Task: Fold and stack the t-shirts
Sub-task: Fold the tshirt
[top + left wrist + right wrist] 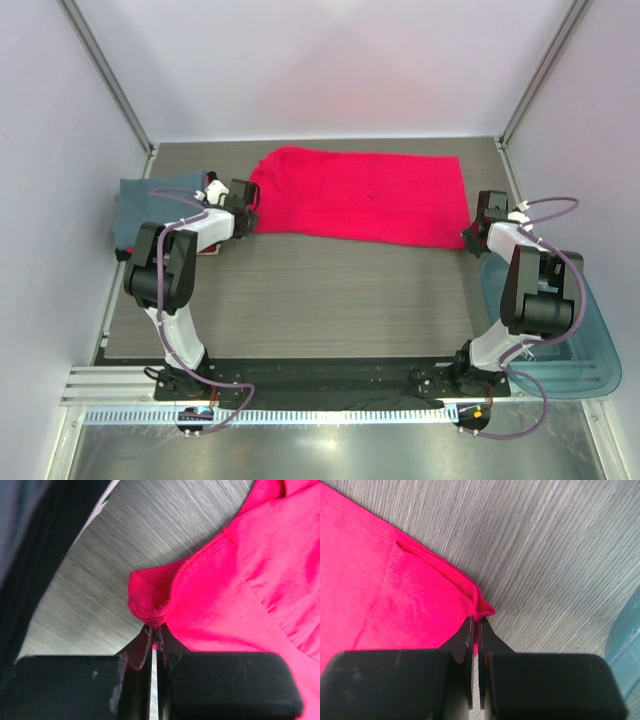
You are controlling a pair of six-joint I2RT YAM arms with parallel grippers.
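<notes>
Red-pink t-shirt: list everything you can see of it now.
The red-pink t-shirt is soft, bright cloth. It lies flat as a wide band, apparently folded, across the far half of the wood-grain table. Stitched hems run along its edges, and it has a few shallow creases. The left hand is shut on a bunched corner at its left end, and the right hand is shut on its right near corner. Each pinch raises a small peak of fabric. No label or print shows.

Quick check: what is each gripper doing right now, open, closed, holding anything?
Left gripper: closed, pinching the left edge of the pink t-shirt.
Right gripper: closed, pinching the same shirt's right corner.
</notes>
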